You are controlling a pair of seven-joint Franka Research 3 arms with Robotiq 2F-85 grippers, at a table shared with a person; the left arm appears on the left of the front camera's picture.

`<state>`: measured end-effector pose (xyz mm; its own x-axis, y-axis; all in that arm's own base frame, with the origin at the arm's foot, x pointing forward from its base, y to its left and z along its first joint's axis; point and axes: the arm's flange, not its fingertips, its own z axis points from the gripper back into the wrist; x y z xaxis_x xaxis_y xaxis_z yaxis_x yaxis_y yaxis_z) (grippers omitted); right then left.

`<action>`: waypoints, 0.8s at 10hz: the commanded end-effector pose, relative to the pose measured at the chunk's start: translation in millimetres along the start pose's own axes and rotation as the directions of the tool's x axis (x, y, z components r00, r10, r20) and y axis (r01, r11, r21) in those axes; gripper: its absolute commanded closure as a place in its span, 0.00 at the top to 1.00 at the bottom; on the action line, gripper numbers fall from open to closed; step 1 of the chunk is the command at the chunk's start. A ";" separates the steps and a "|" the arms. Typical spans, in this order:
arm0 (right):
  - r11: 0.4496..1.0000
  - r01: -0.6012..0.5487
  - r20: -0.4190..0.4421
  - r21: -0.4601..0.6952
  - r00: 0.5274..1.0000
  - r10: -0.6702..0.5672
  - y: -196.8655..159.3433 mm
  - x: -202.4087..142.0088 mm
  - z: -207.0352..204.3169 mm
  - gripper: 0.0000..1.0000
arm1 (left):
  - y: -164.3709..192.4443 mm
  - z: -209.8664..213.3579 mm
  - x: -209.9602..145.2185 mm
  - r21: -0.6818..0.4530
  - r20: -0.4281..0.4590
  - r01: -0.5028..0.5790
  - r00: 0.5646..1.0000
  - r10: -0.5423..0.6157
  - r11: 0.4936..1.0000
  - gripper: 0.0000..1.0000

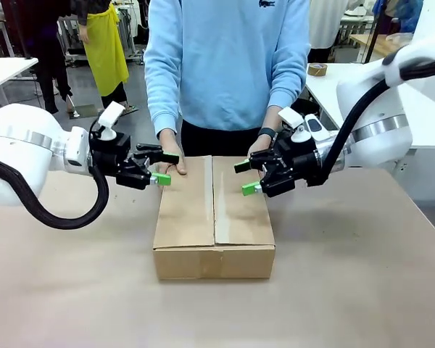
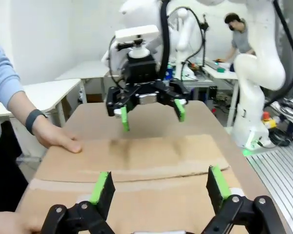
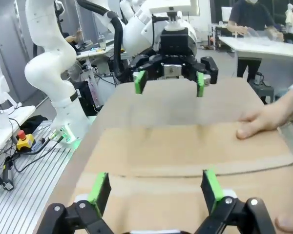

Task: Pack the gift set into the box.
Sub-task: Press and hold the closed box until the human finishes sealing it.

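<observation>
From the front, the box (image 1: 214, 217) sits mid-table (image 1: 362, 290), flaps folded shut; the left gripper (image 1: 162, 167) and right gripper (image 1: 245, 177) hover at either side of its far end, released and holding nothing; the person's hands (image 1: 171, 156) rest on its far edge. In the left wrist view, the left fingers (image 2: 100, 187) stand apart above the cardboard top; in the right wrist view, the right fingers (image 3: 211, 187) do likewise.

small dark emblem (image 1: 267, 3) on blue sweatshirt (image 1: 228, 65), no legible text
</observation>
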<state>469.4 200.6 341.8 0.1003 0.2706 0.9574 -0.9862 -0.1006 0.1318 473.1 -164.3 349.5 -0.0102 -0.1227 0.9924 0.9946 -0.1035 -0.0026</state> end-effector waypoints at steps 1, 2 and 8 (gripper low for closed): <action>1.000 -0.007 0.013 0.001 1.000 0.007 -17.5 -28.3 -10.3 1.00 | 10.9 1.3 -23.9 -0.065 0.029 0.071 0.997 -0.069 0.995 1.00; 1.000 0.000 0.025 -0.005 1.000 0.000 -23.8 -40.5 -10.3 1.00 | 12.6 1.6 -32.5 -0.069 0.006 0.090 0.996 -0.090 0.994 1.00; 0.995 -0.088 0.011 -0.054 0.996 0.089 -16.3 -70.7 -0.1 1.00 | 30.1 -28.4 -66.7 -0.021 -0.133 0.091 0.987 -0.093 0.996 1.00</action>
<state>487.2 191.8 281.5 0.0642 0.2474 0.9668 -0.9881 -0.1198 0.0963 499.6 -178.6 284.3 -0.0809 -0.2142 0.9734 0.9885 -0.1421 0.0508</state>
